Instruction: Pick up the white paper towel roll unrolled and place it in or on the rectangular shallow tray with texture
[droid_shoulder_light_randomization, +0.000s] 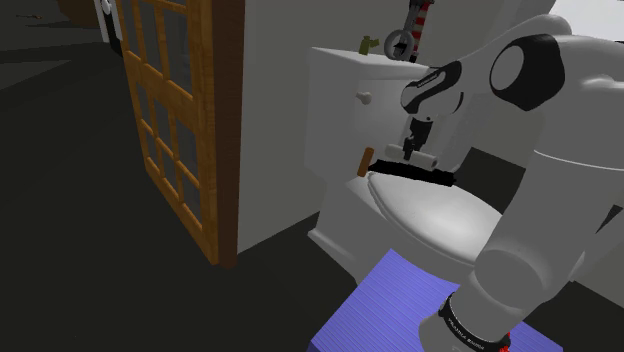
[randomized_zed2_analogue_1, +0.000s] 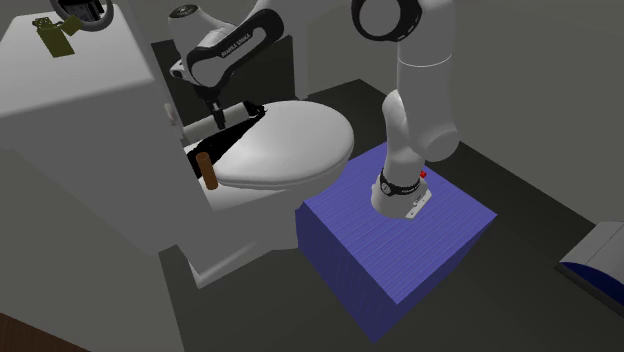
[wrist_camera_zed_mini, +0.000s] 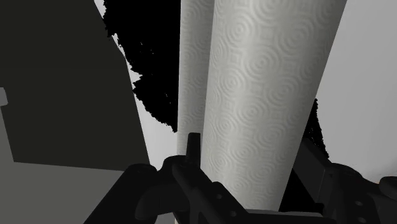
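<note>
The gripper (droid_shoulder_light_randomization: 415, 152) hangs low over the back of a toilet, pointing down at the spot where the lid (droid_shoulder_light_randomization: 435, 205) meets the tank (droid_shoulder_light_randomization: 340, 90). Between its fingers (wrist_camera_zed_mini: 191, 149) lies the paper towel roll (wrist_camera_zed_mini: 267, 83), white and pressed all over with small ring patterns, and a loose sheet hangs off one side of it. The fingers stand apart by no more than the width of the roll. One sits against each flank, so they seem to have hold of it, though the wrist view is too close to show the contact plainly.

In the second exterior view the roll (randomized_zed2_analogue_1: 232, 112) lies crosswise under the gripper (randomized_zed2_analogue_1: 210, 110), with its long side level and running along the rear of the lid (randomized_zed2_analogue_1: 290, 145). From the shoulder view a short white piece of the roll (droid_shoulder_light_randomization: 424, 160) shows just below the hand.

Directly under the hand and the roll is a black patch (droid_shoulder_light_randomization: 400, 172) – flat, ragged at the edge, spread across the rear of the lid. It shows again in the second exterior view (randomized_zed2_analogue_1: 215, 145). Just beside the hand, at the end of that patch, a small brown cylinder (droid_shoulder_light_randomization: 362, 162) leans against the toilet.

Above and behind the hand, on top of the tank, sit a small olive object (droid_shoulder_light_randomization: 368, 43) and a grey ring (droid_shoulder_light_randomization: 397, 42). The arm reaches the hand from a blue box (randomized_zed2_analogue_1: 400, 250) set against the front of the toilet. Well away from the hand, past the tank, stands a wooden door with glass panes (droid_shoulder_light_randomization: 170, 110).
</note>
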